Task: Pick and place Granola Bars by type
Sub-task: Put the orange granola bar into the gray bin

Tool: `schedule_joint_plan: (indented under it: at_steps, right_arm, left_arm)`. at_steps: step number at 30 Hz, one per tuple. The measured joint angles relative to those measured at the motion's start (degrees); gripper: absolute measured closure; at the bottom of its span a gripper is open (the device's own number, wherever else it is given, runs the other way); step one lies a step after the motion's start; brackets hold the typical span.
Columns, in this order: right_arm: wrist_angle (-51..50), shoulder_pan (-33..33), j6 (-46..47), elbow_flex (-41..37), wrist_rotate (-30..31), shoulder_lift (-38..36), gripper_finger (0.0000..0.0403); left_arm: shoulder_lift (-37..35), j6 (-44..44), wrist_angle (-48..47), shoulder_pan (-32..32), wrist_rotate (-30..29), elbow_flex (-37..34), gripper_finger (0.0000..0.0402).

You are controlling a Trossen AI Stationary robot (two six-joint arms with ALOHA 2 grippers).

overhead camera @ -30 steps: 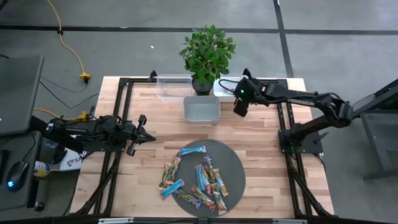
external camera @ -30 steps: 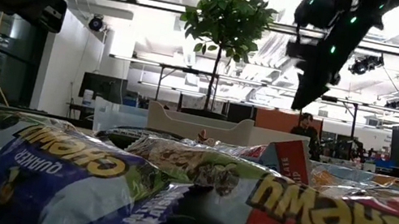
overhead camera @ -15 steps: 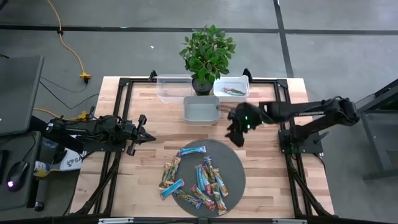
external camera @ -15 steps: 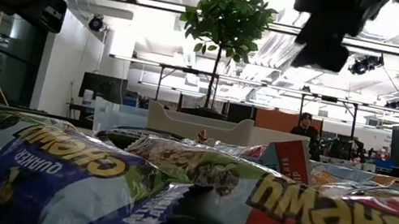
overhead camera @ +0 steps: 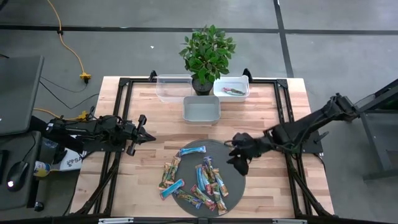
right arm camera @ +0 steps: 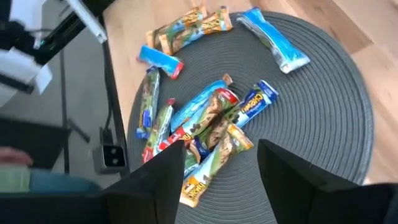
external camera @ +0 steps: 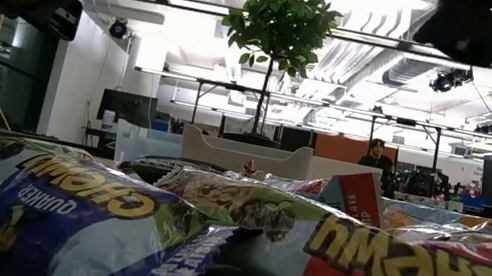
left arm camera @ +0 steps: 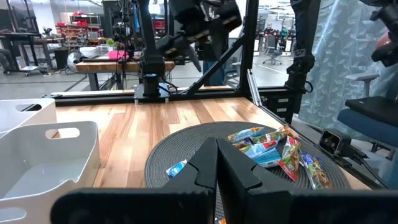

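While the left gripper (overhead camera: 142,132) is idling shut and empty beside the mat (overhead camera: 233,163), the right gripper (overhead camera: 239,157) is hovering open-jawed, holding nothing, over the bars (overhead camera: 198,177) piled there, probably needing to drop onto one.

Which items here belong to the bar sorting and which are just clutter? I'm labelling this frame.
Job: granola bars on the round mat; three bins; open right gripper above the mat.
Lying about: potted plant; yellow cable.
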Motion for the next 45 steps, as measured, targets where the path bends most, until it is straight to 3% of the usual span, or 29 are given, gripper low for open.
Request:
schedule_joint_plan:
  at_steps: [4,13,26,37,45]
  right_arm:
    - [0.01,4.28,7.79,0.0,4.61,3.51,0.0217]
    - [3.44,8.56,17.79,0.0,2.66,12.17,0.0215]
    - [5.39,8.57,17.94,0.0,-0.1,19.93,0.0146]
    - [16.99,8.41,19.39,0.0,1.79,25.76,0.0143]
    - [19.06,7.65,20.87,0.0,2.04,28.79,0.0143]
  left_arm:
    - [-0.02,0.01,0.01,0.0,0.01,0.0,0.0401]
    - [-0.01,0.01,0.02,0.01,0.25,0.0,0.0401]
    - [0.0,0.01,0.02,-0.01,0.21,0.0,0.0401]
    - [0.0,-0.01,0.02,-0.01,0.19,0.0,0.0401]
    - [-0.01,0.0,0.02,0.0,-0.1,0.0,0.0401]
